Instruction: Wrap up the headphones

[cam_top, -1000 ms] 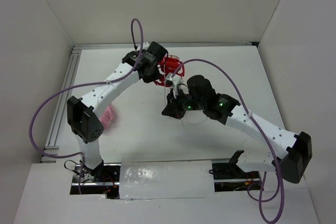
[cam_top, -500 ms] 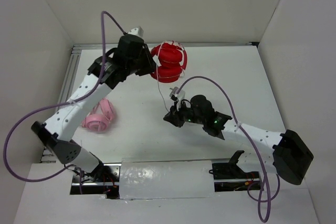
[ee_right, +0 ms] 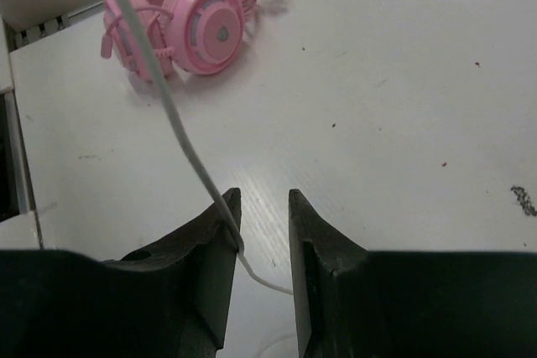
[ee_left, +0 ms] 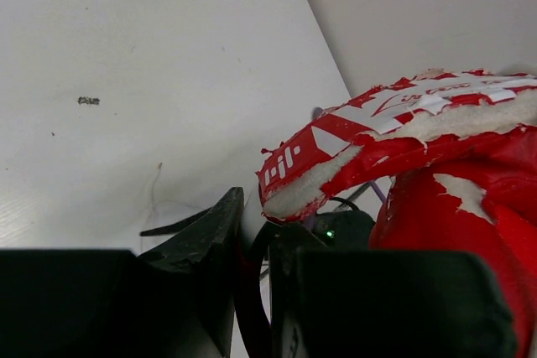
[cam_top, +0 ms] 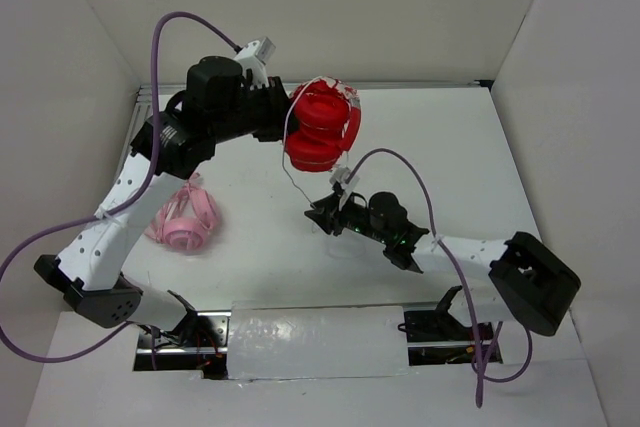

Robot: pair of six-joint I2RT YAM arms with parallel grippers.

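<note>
My white table [cam_top: 250,247] is flecked with small dark specks [ee_right: 522,199]. Plain white walls [cam_top: 400,7] box it in, an aluminium rail [cam_top: 430,84] along its far edge.

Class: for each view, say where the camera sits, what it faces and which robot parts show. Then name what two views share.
Top external: above and behind the bases, facing down at the table; the left arm and right arm show.
Left wrist: faces the red headphones past the left fingers.
Right wrist: faces the table, white cable and pink headphones past the right fingers.
Shared: pink headphones, top and right wrist.
</note>
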